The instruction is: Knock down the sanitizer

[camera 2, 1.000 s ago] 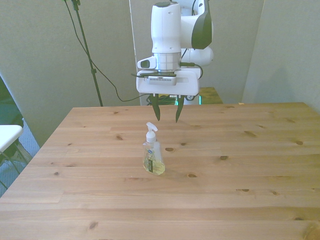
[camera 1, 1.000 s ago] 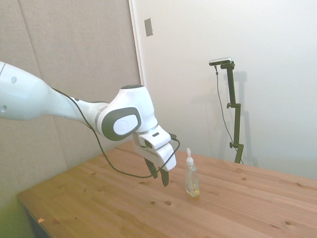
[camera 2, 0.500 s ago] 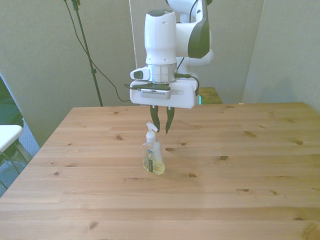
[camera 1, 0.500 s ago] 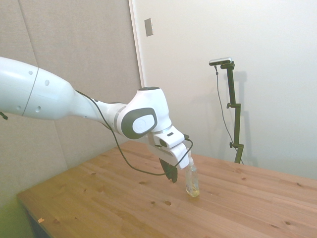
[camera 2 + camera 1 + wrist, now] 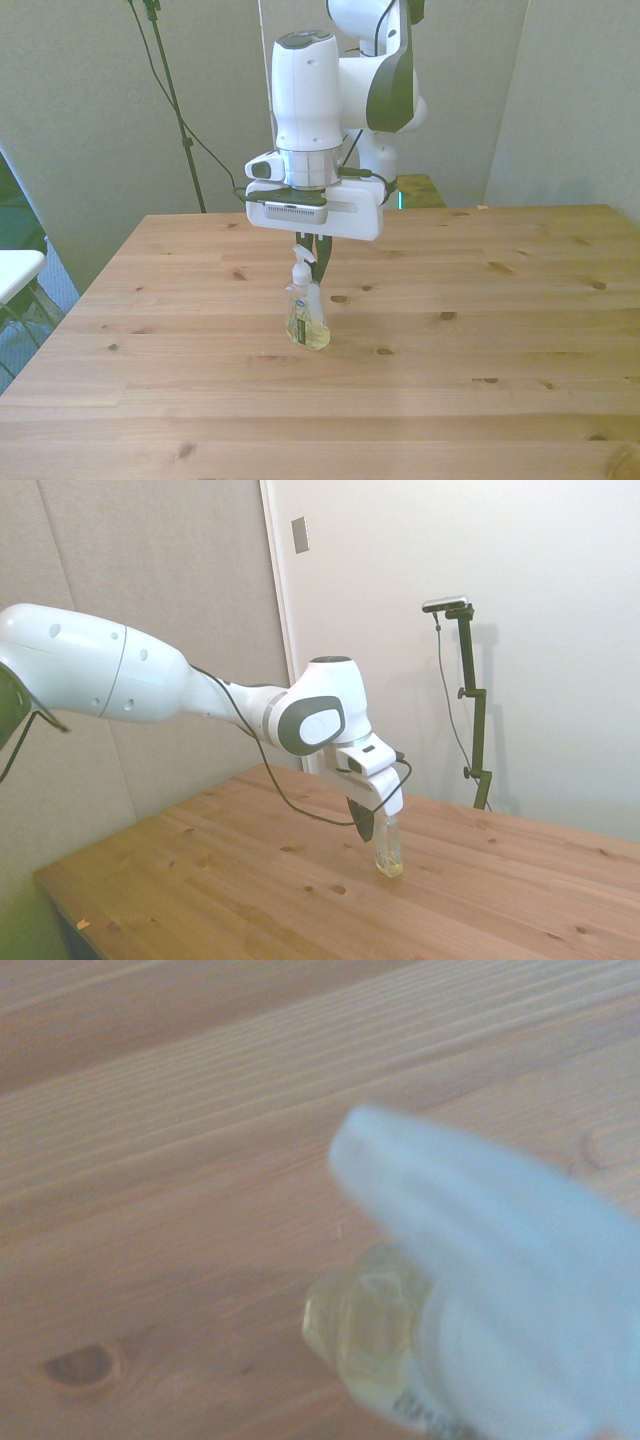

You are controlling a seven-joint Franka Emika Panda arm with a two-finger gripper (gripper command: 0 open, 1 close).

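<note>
1. Side view: sanitizer (image 5: 388,852) upright on the desk (image 5: 250,890); gripper (image 5: 365,827) at its pump top, touching or just beside.
2. Front view: sanitizer (image 5: 306,310) upright, mid-desk (image 5: 480,330), gripper (image 5: 319,258) right behind the pump; fingers look clenched together, grasping nothing.
3. Wrist view: blurry white pump (image 5: 480,1260) close up, yellowish liquid below.

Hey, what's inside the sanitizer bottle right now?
The sanitizer stands upright on the table with a little yellowish liquid pooled at the bottom; the rest looks empty. In the side view the hand covers its pump top.
</note>
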